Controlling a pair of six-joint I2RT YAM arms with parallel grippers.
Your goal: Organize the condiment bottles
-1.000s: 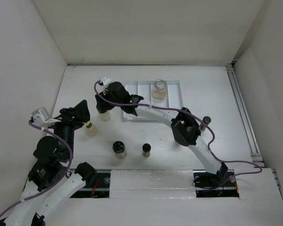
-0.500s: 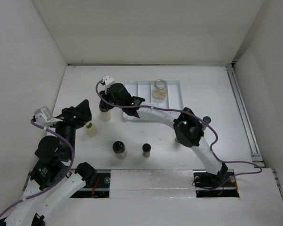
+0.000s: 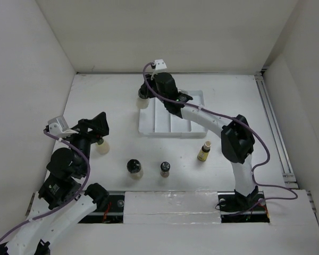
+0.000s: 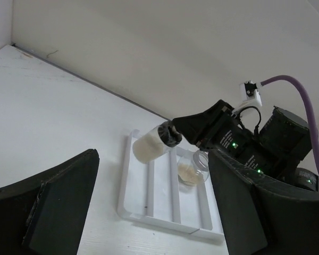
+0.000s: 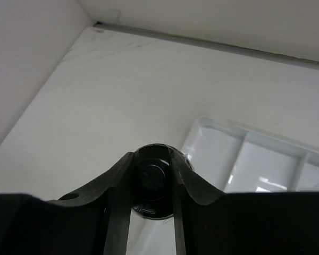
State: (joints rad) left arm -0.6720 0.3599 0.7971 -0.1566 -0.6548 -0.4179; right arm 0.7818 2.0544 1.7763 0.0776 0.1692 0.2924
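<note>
One glass jar (image 4: 190, 170) sits in the white tray (image 3: 164, 121); right gripper (image 3: 147, 94) clamps the cap of a pale jar (image 4: 150, 146), held tilted above the tray's far-left corner. Four wait on the tray's near side: pale bottle (image 3: 101, 145), black-capped jar (image 3: 134, 168), dark bottle (image 3: 165, 169), amber bottle (image 3: 203, 152). Left gripper (image 3: 98, 129) gapes empty by the pale bottle, left of the tray; other tray slots look empty

White worktop (image 3: 255, 111), divided white tray (image 3: 149, 126) toward the back. Nearer the front, standing well apart in a loose row: pale bottle (image 3: 101, 145), black-capped jar (image 3: 134, 168), small dark bottle (image 3: 165, 169), slim yellow bottle (image 3: 203, 152).
</note>
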